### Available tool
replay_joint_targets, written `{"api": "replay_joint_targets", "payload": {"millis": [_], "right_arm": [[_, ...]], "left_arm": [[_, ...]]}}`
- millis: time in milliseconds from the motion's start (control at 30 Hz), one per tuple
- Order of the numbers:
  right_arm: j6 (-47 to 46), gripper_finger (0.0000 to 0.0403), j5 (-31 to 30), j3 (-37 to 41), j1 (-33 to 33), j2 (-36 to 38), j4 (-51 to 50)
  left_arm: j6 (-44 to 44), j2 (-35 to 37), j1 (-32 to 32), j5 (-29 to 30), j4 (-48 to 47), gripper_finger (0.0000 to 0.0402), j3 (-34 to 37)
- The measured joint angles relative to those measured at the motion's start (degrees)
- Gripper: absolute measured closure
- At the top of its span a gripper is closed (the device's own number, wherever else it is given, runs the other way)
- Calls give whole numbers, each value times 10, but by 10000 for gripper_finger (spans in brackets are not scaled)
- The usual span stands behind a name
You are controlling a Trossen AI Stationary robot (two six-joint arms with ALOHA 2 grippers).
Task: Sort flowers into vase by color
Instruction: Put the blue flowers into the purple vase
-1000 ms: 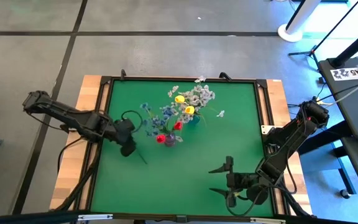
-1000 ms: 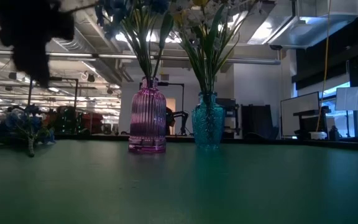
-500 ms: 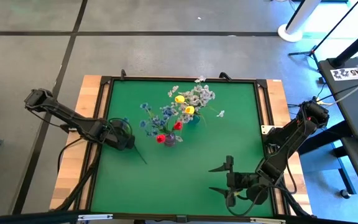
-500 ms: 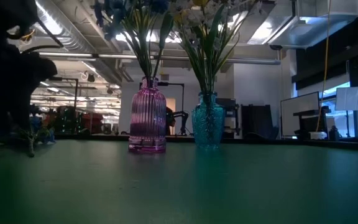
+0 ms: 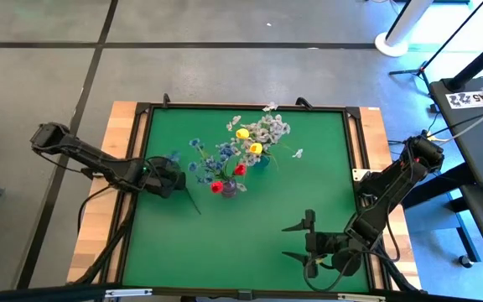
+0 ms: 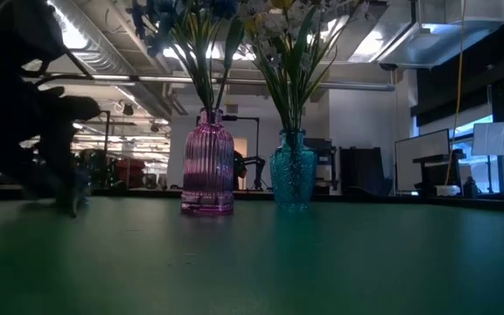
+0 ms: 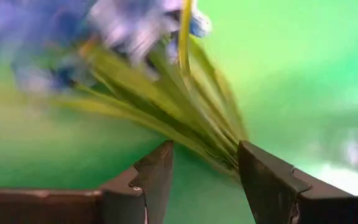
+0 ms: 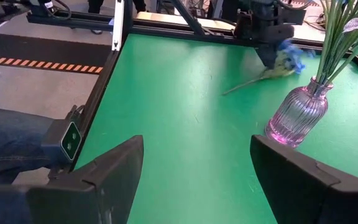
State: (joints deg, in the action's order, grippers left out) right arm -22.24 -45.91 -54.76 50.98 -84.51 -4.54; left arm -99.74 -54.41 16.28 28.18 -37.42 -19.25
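Blue spray (image 7: 104, 43) beside pink vase (image 5: 228, 188): left claw (image 7: 204, 171) part open, straddling stems; clench low, centred, before lifting.

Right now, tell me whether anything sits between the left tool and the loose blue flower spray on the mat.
Nothing visible does. The left tool stands open with the blue clustered spray on green stems already between its fingers, low on the green mat, beside the pink ribbed glass vase.

In the left wrist view the blue flower spray (image 7: 73, 37) past the left gripper's (image 7: 205, 163) two fingers (image 7: 157, 174) is a blur cut off by the picture's edge, and its stems run down between the fingers.
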Motion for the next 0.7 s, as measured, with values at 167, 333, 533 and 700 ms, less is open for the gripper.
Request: {"api": "replay_joint_targets", "payload": {"millis": [167,333,533,700], "right_arm": [[0,110,0,0,0,0,0],[0,110,0,0,0,0,0],[1,110,0,0,0,0,-2],[1,110,1,0,0,0,-8]], "left_arm": [[-2,0,-13,46,47,228,6],[-16,-1,-32,54,49,228,6],[-17,-30,-64,53,52,228,6],[1,-85,-89,47,73,243,6]]}}
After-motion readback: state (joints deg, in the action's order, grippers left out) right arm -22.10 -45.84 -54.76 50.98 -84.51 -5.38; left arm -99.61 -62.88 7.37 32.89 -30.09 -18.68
